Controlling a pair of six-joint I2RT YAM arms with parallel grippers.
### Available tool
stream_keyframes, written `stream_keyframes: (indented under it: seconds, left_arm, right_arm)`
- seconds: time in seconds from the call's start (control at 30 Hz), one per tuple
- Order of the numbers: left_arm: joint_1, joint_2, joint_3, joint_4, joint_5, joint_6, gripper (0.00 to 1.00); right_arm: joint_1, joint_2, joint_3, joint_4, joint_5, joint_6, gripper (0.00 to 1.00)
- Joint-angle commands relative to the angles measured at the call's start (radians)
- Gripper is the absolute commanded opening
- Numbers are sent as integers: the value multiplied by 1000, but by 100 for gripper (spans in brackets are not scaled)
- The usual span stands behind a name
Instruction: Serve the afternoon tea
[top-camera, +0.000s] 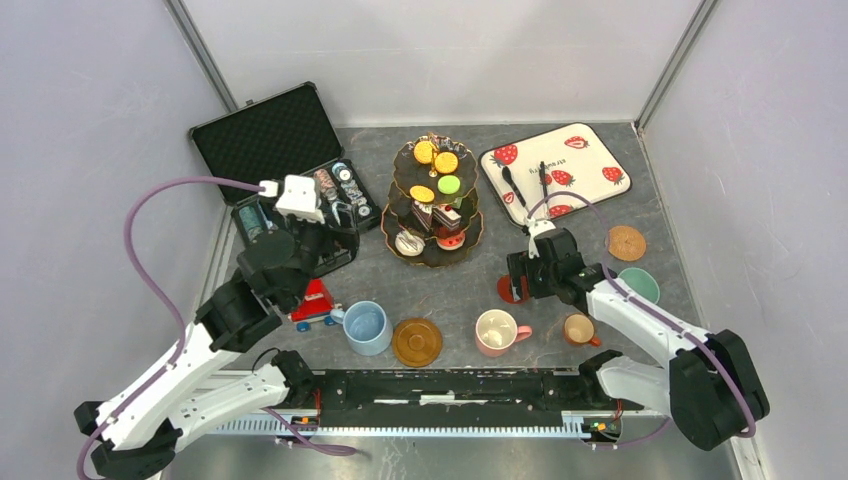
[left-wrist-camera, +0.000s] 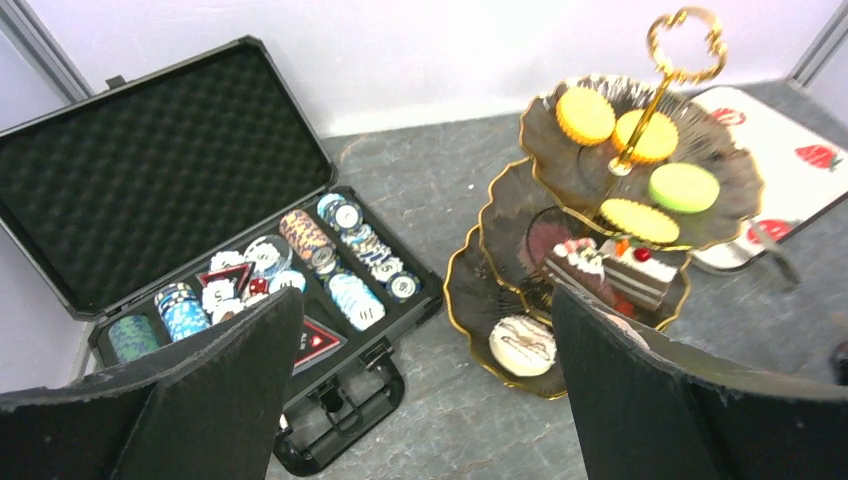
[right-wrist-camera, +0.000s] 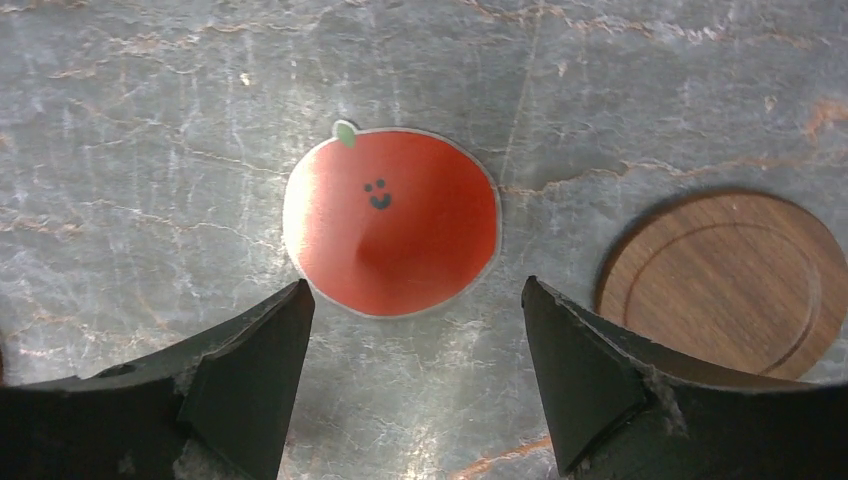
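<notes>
Now the dark three-tier stand (top-camera: 432, 203) is standing at the far middle of the bench (top-camera: 450, 290), carrying macarons (left-wrist-camera: 585, 113) on its top tier, cake slices (left-wrist-camera: 625, 270) on the middle one and a donut (left-wrist-camera: 522, 345) on the bottom. Nearer, a row is running left to right: blue mug (top-camera: 366, 327), wooden coaster (top-camera: 417, 341), pink mug (top-camera: 497, 332), small brown mug (top-camera: 579, 329). The green mug (top-camera: 638, 284) is sitting further right, with a tan coaster (top-camera: 626, 242) beyond it. The right jaws are hanging spread over a smiling orange coaster (right-wrist-camera: 390, 222), pinching nothing. The left jaws are gaping wide and empty beside the open poker chip case (top-camera: 285, 170) at far left. A red toy car (top-camera: 313, 303) is sitting just left of the blue mug, and a strawberry mat (top-camera: 555, 170) is lying at far right.
</notes>
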Motion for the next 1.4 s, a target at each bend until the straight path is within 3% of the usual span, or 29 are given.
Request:
stream_keyframes:
  seconds: [0.0,0.1,0.2,0.37,0.6,0.87,1.13,1.37]
  left_arm:
    - [7,-2,134,-95,45,-96,100]
    - [7,3,181,-154,103,-127,100]
    - [7,1,177,-168,97,-118,100]
    - [7,0,113,-119,37,-67,100]
    - [7,9,14,-23,-40,20,100]
    - [8,-40,-66,28,-83,22,100]
    - [13,-57,-88,33,-94,18,99]
    - [50,-30,-67,11,-27,-15,99]
  right_arm:
    - [3,-22,-38,6,68,71,83]
    - [3,-49,-90,46,50,177,82]
    - [4,-67,-147,94,-3,258,73]
    - [61,-39,-184,148,-111,337,66]
    - [106,-42,-209,240,-81,448,60]
    - [106,110,-146,338,-95,385,59]
    - [137,29,-2,139,28,160,63]
    - [182,89,-1,218,-238,221,65]
